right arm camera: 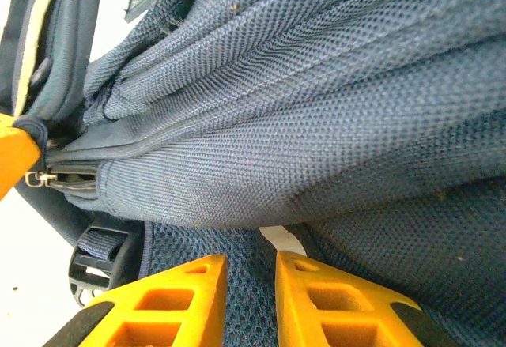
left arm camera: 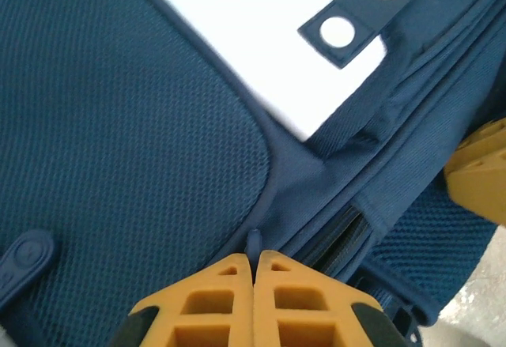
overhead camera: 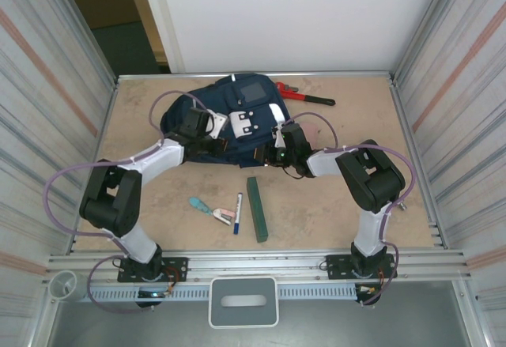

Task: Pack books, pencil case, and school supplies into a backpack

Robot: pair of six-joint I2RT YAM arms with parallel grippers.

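Observation:
The navy backpack lies at the back middle of the table, white patches up. My left gripper is shut on a small blue zipper tab beside the backpack's zip line. At the backpack's near right edge, my right gripper is slightly open over blue mesh fabric of the backpack, a narrow gap between its fingers. A slim dark green book, a white marker with a blue cap and a teal-and-pink stapler-like item lie on the table in front. The pencil case is out of view.
A red-handled wrench lies just right of the backpack's top. Metal-framed walls close in the table on the left, right and back. A black buckle hangs at the backpack's lower edge.

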